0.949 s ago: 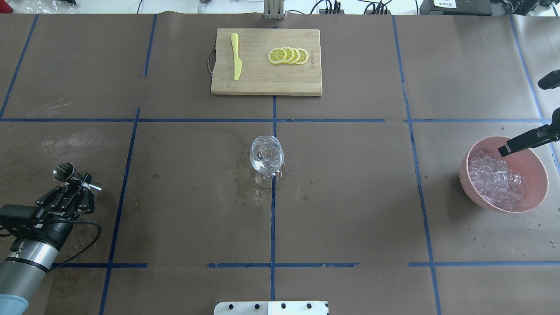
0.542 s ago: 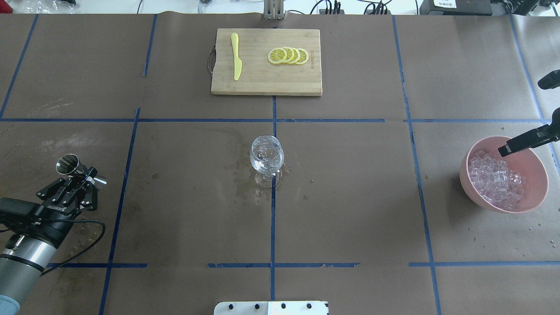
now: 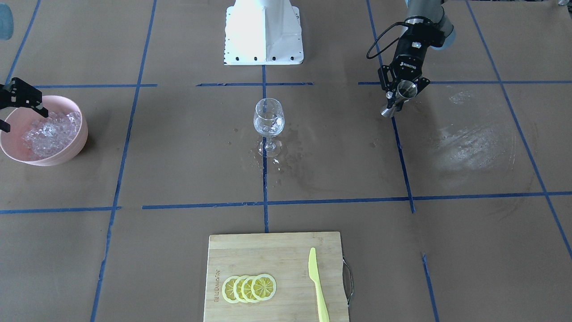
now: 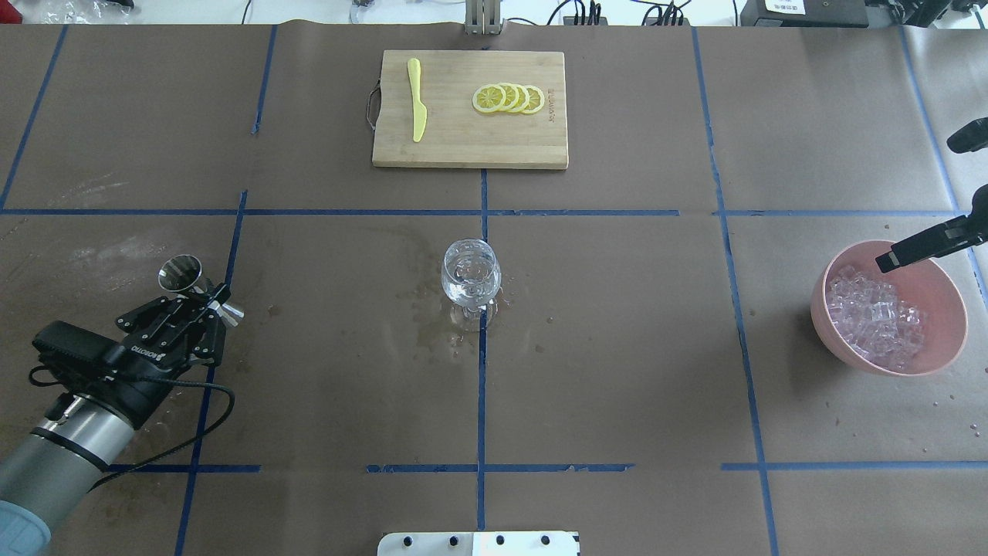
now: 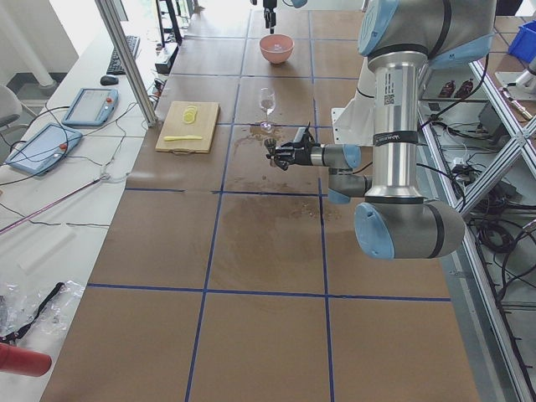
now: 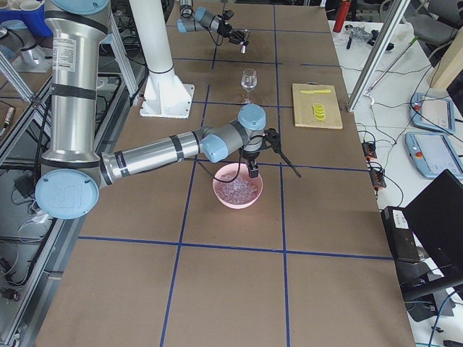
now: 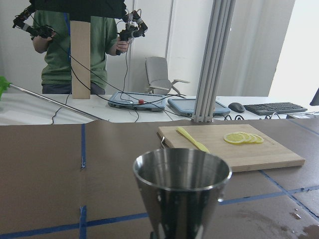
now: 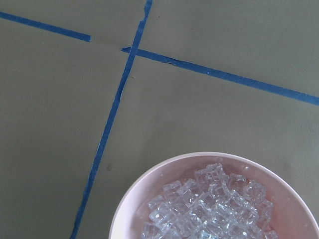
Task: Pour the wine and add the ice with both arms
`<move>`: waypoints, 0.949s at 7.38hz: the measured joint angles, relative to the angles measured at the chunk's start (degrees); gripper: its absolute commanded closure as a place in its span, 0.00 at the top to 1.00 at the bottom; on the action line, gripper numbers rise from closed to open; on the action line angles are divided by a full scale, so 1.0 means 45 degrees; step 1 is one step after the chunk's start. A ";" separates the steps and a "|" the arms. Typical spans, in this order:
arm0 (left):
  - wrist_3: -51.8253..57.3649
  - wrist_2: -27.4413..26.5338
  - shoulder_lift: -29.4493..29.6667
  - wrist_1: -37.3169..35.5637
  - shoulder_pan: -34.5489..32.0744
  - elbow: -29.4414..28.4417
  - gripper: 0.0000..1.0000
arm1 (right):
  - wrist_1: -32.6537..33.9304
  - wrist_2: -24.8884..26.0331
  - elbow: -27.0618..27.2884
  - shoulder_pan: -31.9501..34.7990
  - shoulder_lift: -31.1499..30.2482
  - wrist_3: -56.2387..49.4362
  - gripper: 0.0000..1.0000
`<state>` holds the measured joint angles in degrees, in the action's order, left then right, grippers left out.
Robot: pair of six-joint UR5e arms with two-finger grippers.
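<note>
In the lower left of the overhead view, a steel jigger [image 4: 179,272] is being gripped at its narrow waist by the left gripper [image 4: 210,301]. The fingers are closed on it from both sides, and it is being carried upright above the table [image 4: 617,386], its wide mouth turned up. In the left wrist view only the shiny rim and inner wall are being shown at the bottom centre, so it cannot be told whether any liquid is inside.

The wine glass [image 4: 471,266] is standing upright at the centre of the overhead frame, on a vertical blue tape line [image 4: 481,401], well apart from both grippers. The wine [image 4: 468,293] is sitting in its bowl as a small clear pool. Wet patches [image 4: 432,328] are showing on the brown paper around the foot.

At the right edge of that frame, the ice [image 4: 876,320] is lying heaped in a pink bowl [image 4: 948,301]. The right gripper [image 3: 24,120] is being held above the bowl at the left edge of the front-facing view, its fingers spread wide with nothing between them.

At the top centre of the overhead view, a yellow knife [image 4: 417,100] and four overlapping lemon slices [image 4: 509,99] are lying on a wooden cutting board [image 4: 463,150]. A person in a green shirt [image 7: 104,50] is standing in the upper left of the left wrist view.
</note>
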<state>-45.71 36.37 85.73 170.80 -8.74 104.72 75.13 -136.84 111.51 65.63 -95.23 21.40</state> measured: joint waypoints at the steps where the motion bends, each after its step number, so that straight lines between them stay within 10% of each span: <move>1: 0.0236 0.0240 0.0834 -0.0747 -0.0295 0.0198 0.00 | -0.0004 0.0021 0.0014 -0.0007 0.0054 0.0011 1.00; 7: 0.2987 0.1391 0.3471 -0.6733 -0.0804 0.2367 0.00 | 0.0004 0.0055 0.0063 -0.0014 0.0128 0.0041 1.00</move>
<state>-32.27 42.63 101.34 140.50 -12.35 115.37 75.14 -136.59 111.79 65.57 -94.65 21.59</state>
